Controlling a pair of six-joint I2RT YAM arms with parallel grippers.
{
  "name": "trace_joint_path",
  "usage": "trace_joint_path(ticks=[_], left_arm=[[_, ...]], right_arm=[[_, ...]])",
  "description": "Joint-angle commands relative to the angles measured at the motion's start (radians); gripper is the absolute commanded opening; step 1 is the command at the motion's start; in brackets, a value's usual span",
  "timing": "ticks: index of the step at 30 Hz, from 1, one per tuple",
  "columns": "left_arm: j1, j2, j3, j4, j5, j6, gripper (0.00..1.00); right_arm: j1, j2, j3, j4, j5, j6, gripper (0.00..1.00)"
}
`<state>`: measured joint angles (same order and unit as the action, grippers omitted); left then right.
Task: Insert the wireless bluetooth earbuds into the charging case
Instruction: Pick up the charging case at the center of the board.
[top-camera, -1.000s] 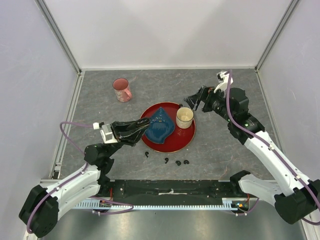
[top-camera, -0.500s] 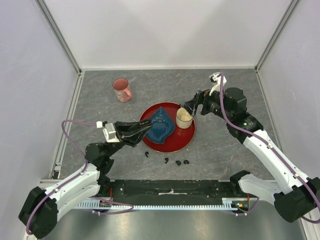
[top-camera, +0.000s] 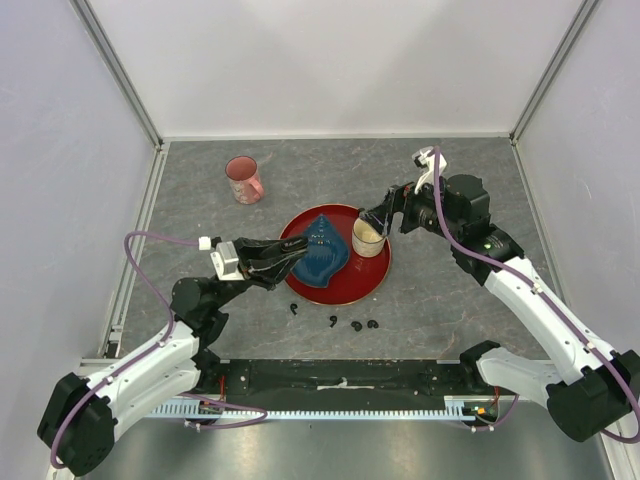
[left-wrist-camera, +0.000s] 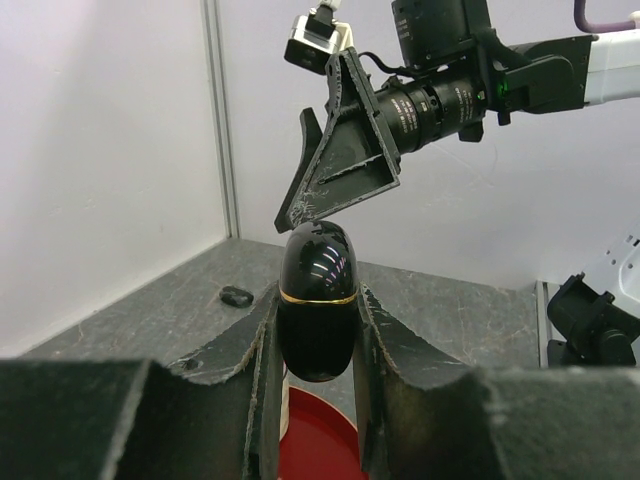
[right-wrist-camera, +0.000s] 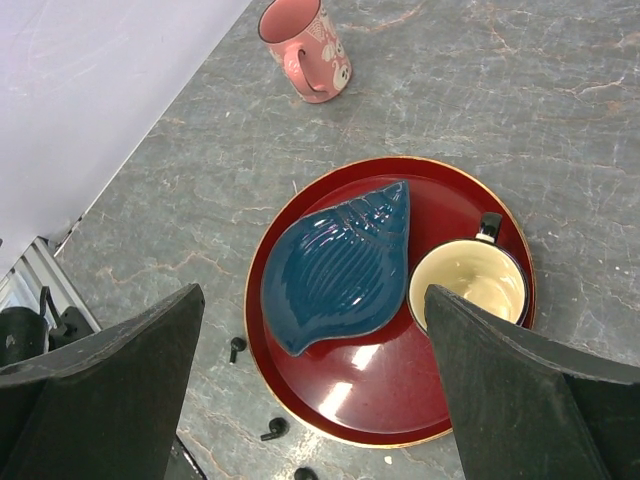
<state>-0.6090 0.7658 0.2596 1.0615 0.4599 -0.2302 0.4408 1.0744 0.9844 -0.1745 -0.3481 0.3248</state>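
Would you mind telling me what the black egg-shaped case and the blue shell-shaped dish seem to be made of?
The black egg-shaped case looks like glossy hard plastic, given its sharp reflections. The blue shell-shaped dish seems glazed ceramic, possibly plastic: ribbed, soft sheen.

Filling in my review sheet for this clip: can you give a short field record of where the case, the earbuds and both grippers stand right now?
left gripper: shut on the black oval case, held upright off the table
case lid: looks closed
right gripper: open, holding nothing, near the cream cup
earbuds: four, loose on the table in front of the red plate
red plate: carries the blue shell dish and the cream cup
pink mug: on the table, beyond the plate to the left
progress: no earbud in the case yet
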Motion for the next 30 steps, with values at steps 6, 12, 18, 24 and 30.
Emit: trace_joint_path(ticks=[6, 12, 18, 24, 30], left_arm=[[-0.006, 0.004, 0.040, 0.000, 0.033, 0.063, 0.02], [-0.005, 0.009, 0.046, -0.009, 0.040, 0.069, 0.02], [-0.006, -0.008, 0.035, 0.006, 0.056, 0.058, 0.02], [-0.006, -0.031, 0.018, -0.014, 0.069, 0.072, 0.02], [-0.006, -0.008, 0.023, -0.006, 0.114, 0.066, 0.02]], right_arm=[[-0.004, 0.009, 0.043, 0.026, -0.029, -0.029, 0.98], [-0.004, 0.004, 0.036, 0.021, -0.063, -0.038, 0.98], [-0.004, -0.019, 0.031, 0.021, -0.095, -0.024, 0.98], [-0.004, -0.031, 0.025, 0.043, -0.178, 0.043, 0.98], [-0.001, -0.053, -0.004, 0.053, -0.222, 0.059, 0.98]])
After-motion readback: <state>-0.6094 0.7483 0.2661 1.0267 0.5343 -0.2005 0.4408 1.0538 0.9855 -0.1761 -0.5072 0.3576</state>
